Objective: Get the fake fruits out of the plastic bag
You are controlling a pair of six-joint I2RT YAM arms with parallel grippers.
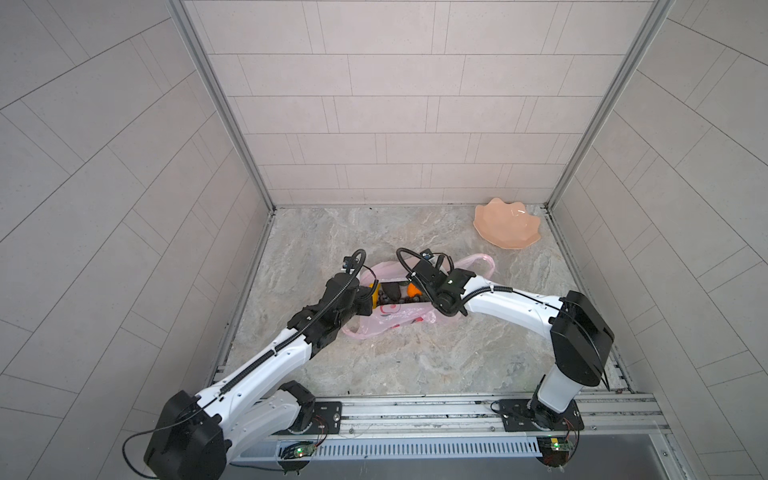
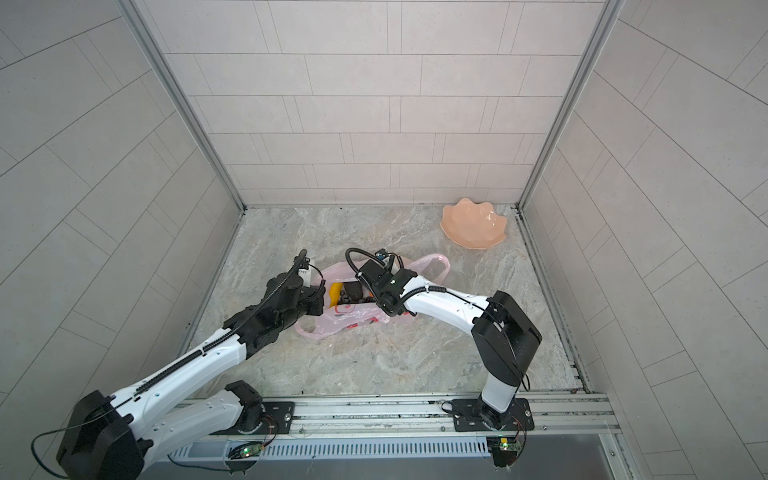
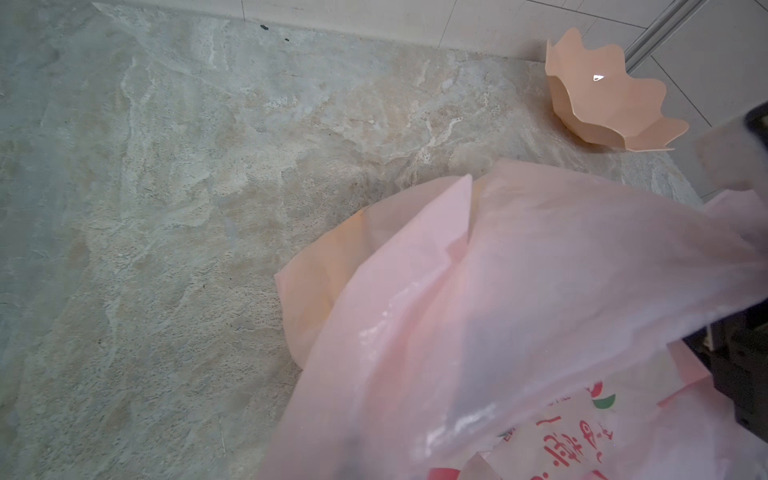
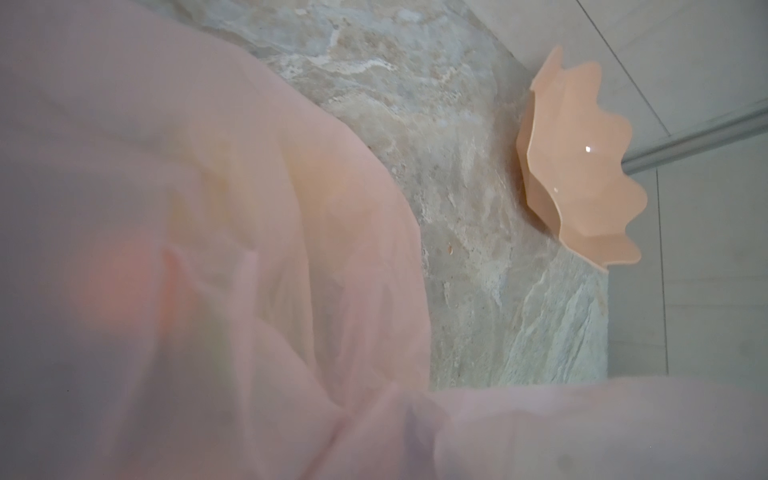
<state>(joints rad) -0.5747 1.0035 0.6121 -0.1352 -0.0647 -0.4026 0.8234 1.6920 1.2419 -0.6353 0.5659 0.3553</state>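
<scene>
The pink plastic bag [image 1: 390,318] [image 2: 349,318] lies mid-floor with its mouth stretched open between both grippers. Inside show fake fruits: a yellow banana [image 2: 334,297], a dark avocado [image 1: 390,289], dark grapes [image 2: 345,298] and an orange [image 1: 412,289]. My left gripper [image 1: 371,299] is shut on the bag's left rim. My right gripper [image 1: 419,291] is at the right rim. In the right wrist view the bag's film [image 4: 208,249] bunches into pleats at the jaws. The film [image 3: 540,291] also veils the left jaws in the left wrist view.
A peach scalloped bowl [image 1: 505,228] [image 2: 471,226] [image 3: 602,104] [image 4: 577,166] stands in the far right corner by the walls. Tiled walls close off three sides of the marble floor [image 1: 415,365]. A rail with the arm bases runs along the near edge.
</scene>
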